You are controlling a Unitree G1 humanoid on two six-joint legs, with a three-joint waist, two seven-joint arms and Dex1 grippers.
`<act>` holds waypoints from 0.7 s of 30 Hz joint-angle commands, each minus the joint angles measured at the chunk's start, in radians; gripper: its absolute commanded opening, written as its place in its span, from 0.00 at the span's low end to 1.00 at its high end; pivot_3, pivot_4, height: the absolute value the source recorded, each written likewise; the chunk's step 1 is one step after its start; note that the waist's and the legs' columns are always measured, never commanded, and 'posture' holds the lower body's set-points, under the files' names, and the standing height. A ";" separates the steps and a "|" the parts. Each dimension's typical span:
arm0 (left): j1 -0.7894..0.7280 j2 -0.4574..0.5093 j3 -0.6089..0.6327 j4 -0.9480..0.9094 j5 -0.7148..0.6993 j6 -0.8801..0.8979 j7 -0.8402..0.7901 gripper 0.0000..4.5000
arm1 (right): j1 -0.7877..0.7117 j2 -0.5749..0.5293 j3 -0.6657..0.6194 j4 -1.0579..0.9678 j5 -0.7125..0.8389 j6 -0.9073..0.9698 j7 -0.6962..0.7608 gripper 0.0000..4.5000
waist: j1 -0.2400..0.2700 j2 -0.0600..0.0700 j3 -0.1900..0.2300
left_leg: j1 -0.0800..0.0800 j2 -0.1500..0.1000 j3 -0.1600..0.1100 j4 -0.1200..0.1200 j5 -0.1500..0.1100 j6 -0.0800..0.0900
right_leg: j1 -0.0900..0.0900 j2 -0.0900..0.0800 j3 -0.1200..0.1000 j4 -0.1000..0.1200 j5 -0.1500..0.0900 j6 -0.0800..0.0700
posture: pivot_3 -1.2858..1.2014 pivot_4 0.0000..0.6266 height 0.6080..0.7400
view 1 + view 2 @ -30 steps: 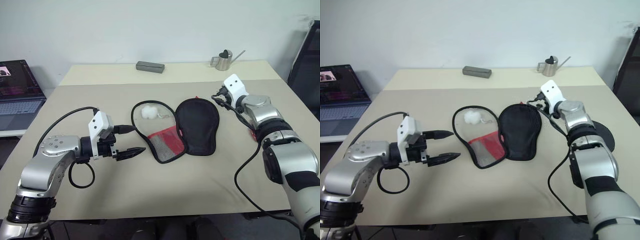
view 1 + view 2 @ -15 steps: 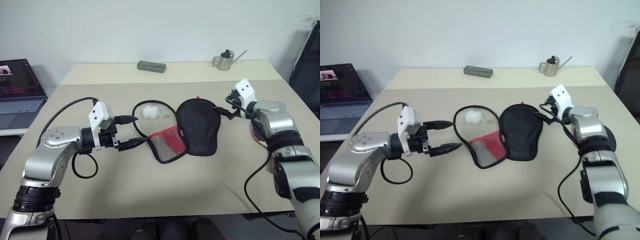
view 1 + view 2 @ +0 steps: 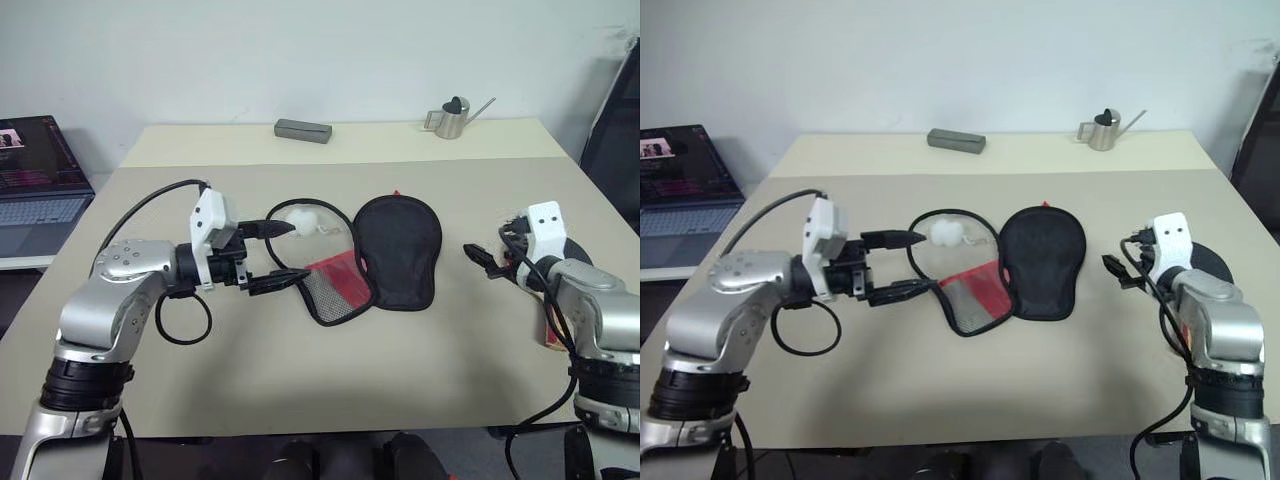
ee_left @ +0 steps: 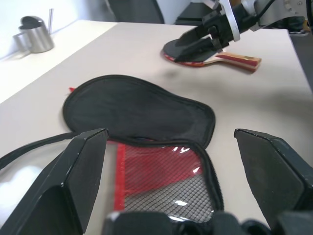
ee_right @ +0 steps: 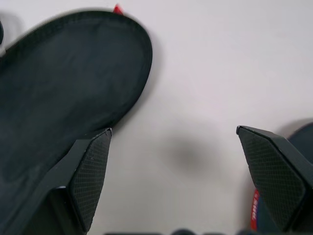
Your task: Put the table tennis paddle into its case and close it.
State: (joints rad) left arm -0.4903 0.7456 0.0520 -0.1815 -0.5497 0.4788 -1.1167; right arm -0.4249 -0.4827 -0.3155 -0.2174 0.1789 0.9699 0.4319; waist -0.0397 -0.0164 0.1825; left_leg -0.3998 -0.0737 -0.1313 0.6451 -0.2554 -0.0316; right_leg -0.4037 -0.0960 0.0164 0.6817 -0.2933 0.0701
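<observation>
Since earlier we saw our right end effector [image 3: 1113, 271], spread wide and empty, withdrawn from the case [image 3: 1040, 262] toward the paddle [image 4: 215, 55] just beside it.

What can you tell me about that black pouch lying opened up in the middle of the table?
The case is a soft black fabric pouch shaped like a paddle, lying flat and unzipped into two halves. One half is plain black; the other has red and black mesh, a zipper rim and a white pompom. It holds no paddle. The left gripper hovers open by its mesh half.
</observation>
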 commanded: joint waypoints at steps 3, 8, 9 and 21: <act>-0.086 -0.025 -0.041 -0.013 -0.021 0.009 -0.036 1.00 | 0.098 0.015 -0.106 -0.122 -0.014 0.023 -0.131 0.99 | 0.008 0.000 0.000 | 0.000 -0.001 0.001 0.000 0.000 0.000 | 0.000 0.000 0.001 0.000 0.000 0.000 | 0.52 0.24 1.00; -0.121 -0.057 -0.072 -0.019 -0.042 0.017 -0.086 1.00 | 0.179 0.053 -0.194 -0.204 -0.007 0.091 -0.224 0.99 | 0.007 0.001 0.000 | 0.000 0.000 0.001 0.000 0.000 0.000 | 0.000 0.000 0.000 0.001 0.000 0.000 | 0.52 0.24 1.00; -0.131 -0.060 -0.081 -0.007 -0.041 0.011 -0.108 1.00 | 0.212 0.070 -0.198 -0.242 -0.005 0.104 -0.234 0.99 | 0.006 0.001 0.000 | 0.000 0.000 0.001 0.000 0.000 0.000 | 0.000 0.000 0.001 0.001 0.000 0.000 | 0.52 0.24 1.00; -0.206 -0.090 -0.141 0.061 -0.017 -0.013 -0.205 1.00 | 0.324 0.166 -0.199 -0.313 0.003 0.107 -0.298 0.99 | -0.001 0.001 -0.001 | 0.002 0.000 0.001 0.001 0.000 0.002 | 0.001 0.003 0.001 0.002 0.003 -0.001 | 0.52 0.24 1.00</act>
State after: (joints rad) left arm -0.6750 0.6576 -0.0949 -0.1109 -0.5681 0.4878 -1.3122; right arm -0.1061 -0.3077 -0.5003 -0.5262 0.1868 1.1129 0.1455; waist -0.0411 -0.0153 0.1817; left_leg -0.3980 -0.0737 -0.1303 0.6459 -0.2548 -0.0292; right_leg -0.4023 -0.0925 0.0174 0.6834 -0.2907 0.0689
